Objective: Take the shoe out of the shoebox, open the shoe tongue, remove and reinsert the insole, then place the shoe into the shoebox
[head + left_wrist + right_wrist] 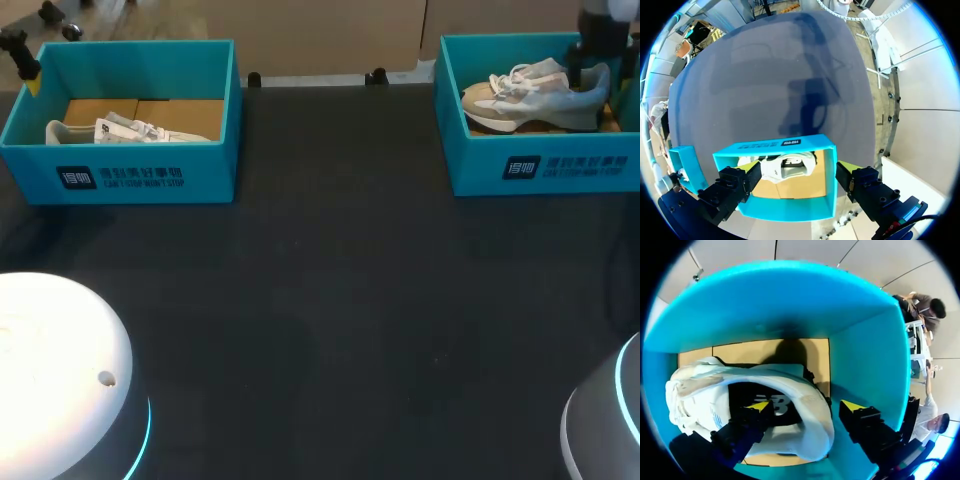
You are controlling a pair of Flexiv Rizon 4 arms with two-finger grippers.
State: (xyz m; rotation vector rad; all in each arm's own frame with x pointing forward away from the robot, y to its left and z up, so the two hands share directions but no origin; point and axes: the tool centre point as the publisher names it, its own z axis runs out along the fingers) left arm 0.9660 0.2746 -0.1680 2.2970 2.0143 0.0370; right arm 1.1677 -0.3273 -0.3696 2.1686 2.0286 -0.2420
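On the left, the left box (120, 160) has its shoe (130, 130) lying inside, untouched. My left claw (800, 167) hangs above that box, spread wide and holding nothing.

Over on the right, the right box (540, 165) also has its shoe (535, 95) in it, sitting on the cardboard floor. My right claw (806, 406) is down inside this box at the heel: one finger (752, 420) sits in the shoe's mouth and the other (860, 422) outside the heel wall with a gap showing. I read it as open, straddling but not yet pinching.

I judge that nothing is done yet. Lifting out, tongue, insole and return all remain.
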